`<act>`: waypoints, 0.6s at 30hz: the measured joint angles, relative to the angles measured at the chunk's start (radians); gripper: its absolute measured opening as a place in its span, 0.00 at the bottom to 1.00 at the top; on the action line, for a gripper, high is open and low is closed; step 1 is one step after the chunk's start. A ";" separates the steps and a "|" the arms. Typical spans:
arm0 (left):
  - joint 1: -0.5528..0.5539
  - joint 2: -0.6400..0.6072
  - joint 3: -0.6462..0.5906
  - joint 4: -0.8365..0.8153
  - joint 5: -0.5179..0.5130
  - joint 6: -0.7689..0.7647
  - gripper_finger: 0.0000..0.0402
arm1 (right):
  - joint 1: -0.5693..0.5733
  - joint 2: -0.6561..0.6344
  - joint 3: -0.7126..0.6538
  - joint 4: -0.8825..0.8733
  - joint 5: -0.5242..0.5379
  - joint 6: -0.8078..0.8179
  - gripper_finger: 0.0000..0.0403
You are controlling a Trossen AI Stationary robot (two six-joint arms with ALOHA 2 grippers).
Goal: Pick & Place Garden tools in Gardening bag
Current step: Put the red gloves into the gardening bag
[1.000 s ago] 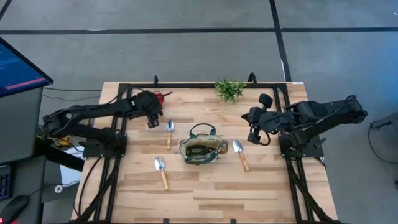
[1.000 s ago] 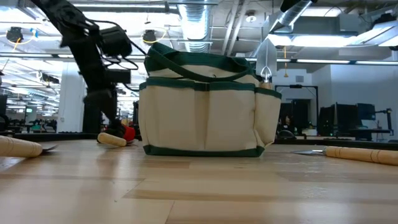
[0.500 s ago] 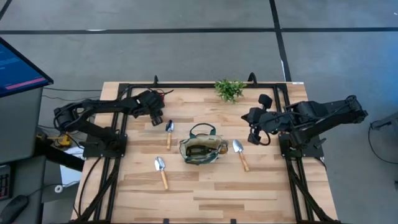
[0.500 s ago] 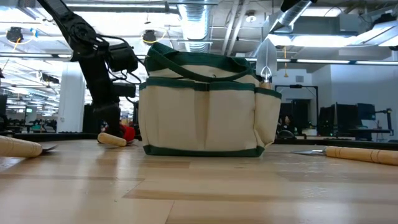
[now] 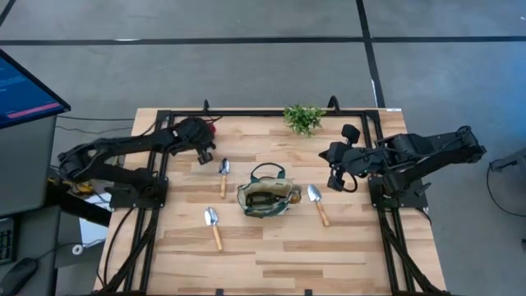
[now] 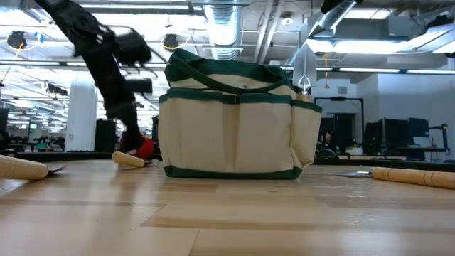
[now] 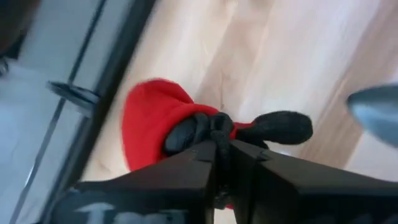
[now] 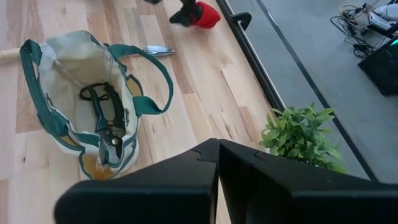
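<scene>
Left gripper is at the far-left of the light wooden table, over the small red-and-black item; its fingers are pressed together with the item's black part right at the tips, can't tell if that's a real grip. Right gripper hangs near the table's right edge, fingers closed, holding nothing. Small round cream fabric bag with dark green trim sits mid-table with the dark-handled pruning shears inside and one trowel blade sticking up at its side. Three silver-bladed, wooden-handled trowels lie on the table: one left of the bag, one front-left, one right. Leafy green plant sprig at the far edge.
</scene>
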 joint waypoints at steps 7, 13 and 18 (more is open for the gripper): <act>-0.006 -0.302 0.000 -0.033 0.144 -0.005 0.01 | -0.001 0.000 0.000 0.000 0.004 -0.010 0.00; -0.006 -0.542 0.000 -0.033 0.340 -0.077 0.01 | -0.001 0.000 0.000 0.000 0.022 -0.016 0.00; -0.029 -0.661 0.000 -0.020 0.507 -0.162 0.01 | -0.003 0.000 0.000 0.000 0.023 -0.016 0.00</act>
